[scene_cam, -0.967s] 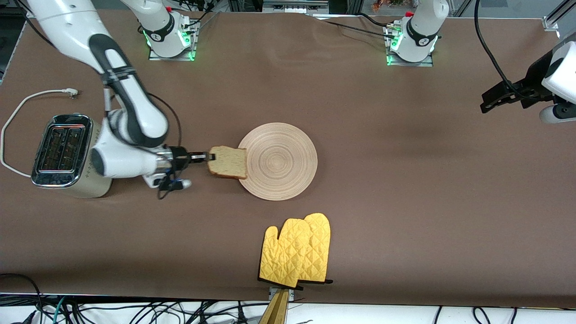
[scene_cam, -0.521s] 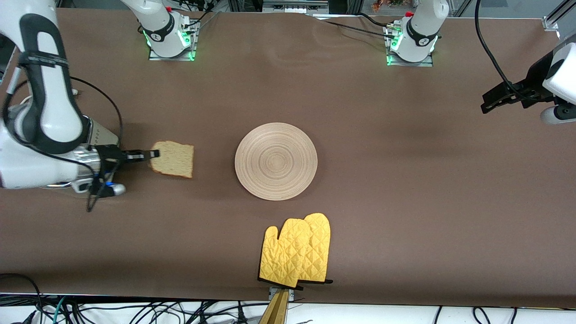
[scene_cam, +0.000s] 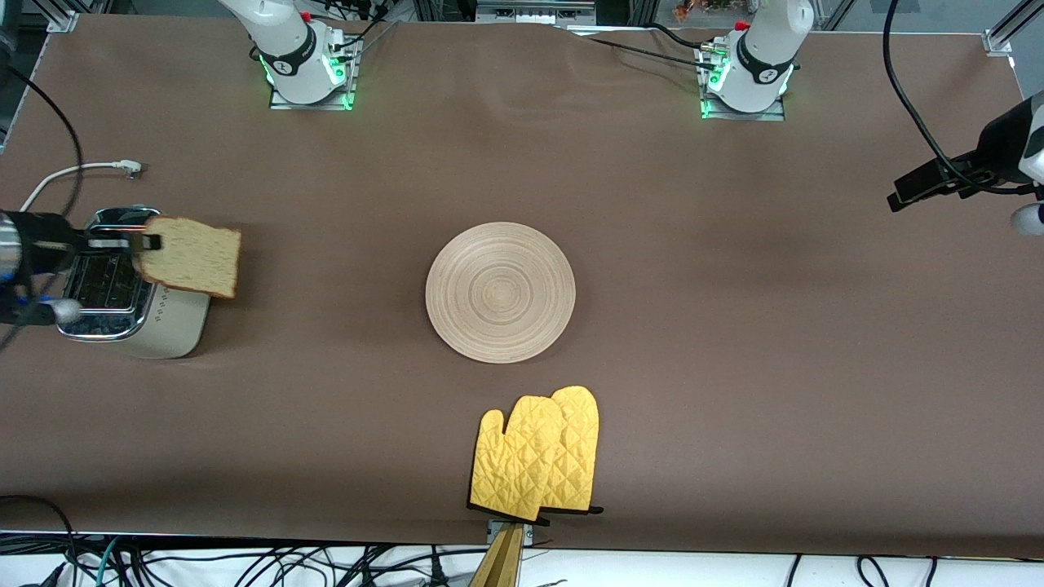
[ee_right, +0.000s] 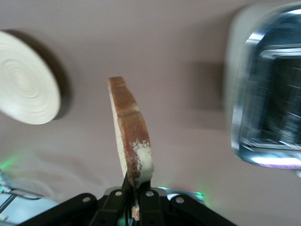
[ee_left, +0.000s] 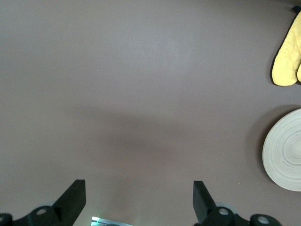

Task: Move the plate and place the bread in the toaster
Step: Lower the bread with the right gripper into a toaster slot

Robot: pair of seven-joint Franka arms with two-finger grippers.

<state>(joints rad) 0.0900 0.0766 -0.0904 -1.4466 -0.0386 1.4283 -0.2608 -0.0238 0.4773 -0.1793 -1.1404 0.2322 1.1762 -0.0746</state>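
My right gripper [scene_cam: 149, 242] is shut on the edge of the bread [scene_cam: 192, 258], a brown slice with darker crust, and holds it in the air over the toaster [scene_cam: 130, 285]. The cream toaster with a chrome top stands at the right arm's end of the table. In the right wrist view the bread [ee_right: 130, 136] stands edge-on between the shut jaws [ee_right: 136, 200], with the toaster [ee_right: 265, 94] beside it. The pale wooden plate [scene_cam: 500, 291] lies bare at the table's middle and shows in both wrist views [ee_right: 26, 84] [ee_left: 284, 150]. My left gripper [ee_left: 138, 197] is open and empty, raised at the left arm's end [scene_cam: 930, 181].
A yellow oven mitt [scene_cam: 538, 452] lies near the table's front edge, nearer to the front camera than the plate. The toaster's white cord [scene_cam: 73, 173] runs on the table toward the robots' bases.
My right gripper has lifted the bread off the plate's edge and carried it toward the right arm's end, to over the toaster. The left arm has shifted slightly outward.
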